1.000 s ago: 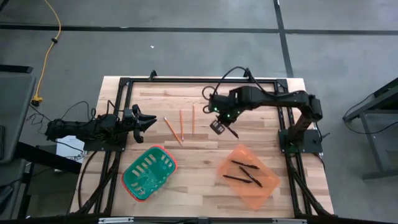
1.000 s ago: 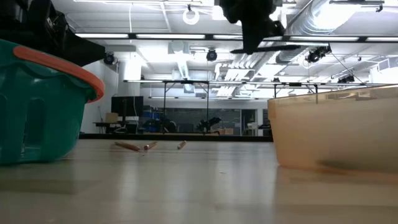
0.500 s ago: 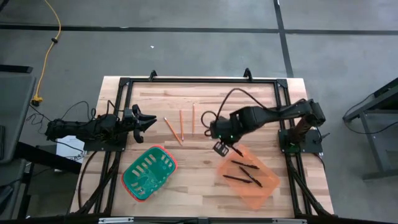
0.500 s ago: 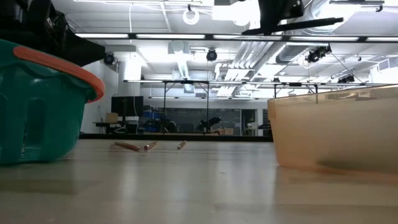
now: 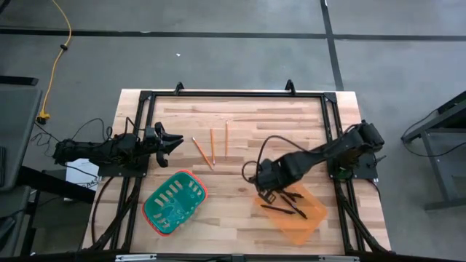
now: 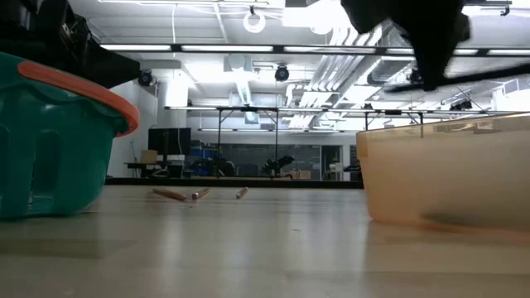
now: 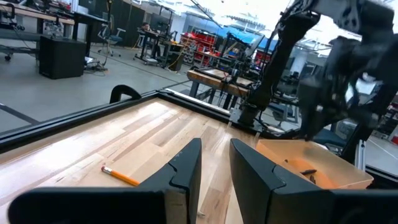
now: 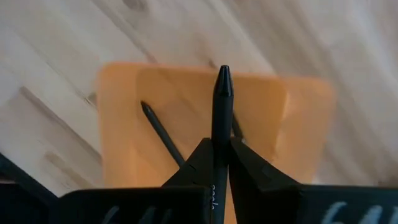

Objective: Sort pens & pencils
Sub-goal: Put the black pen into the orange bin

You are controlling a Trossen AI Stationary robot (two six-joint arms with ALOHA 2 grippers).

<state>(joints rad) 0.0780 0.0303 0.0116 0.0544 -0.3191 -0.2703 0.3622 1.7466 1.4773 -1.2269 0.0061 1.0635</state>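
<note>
right gripper gripping pen, over orange bin

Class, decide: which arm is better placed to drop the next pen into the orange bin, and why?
Right. Its tool is shut on a black pen directly above the orange bin. The left tool waits at the table's far side, empty.
</note>
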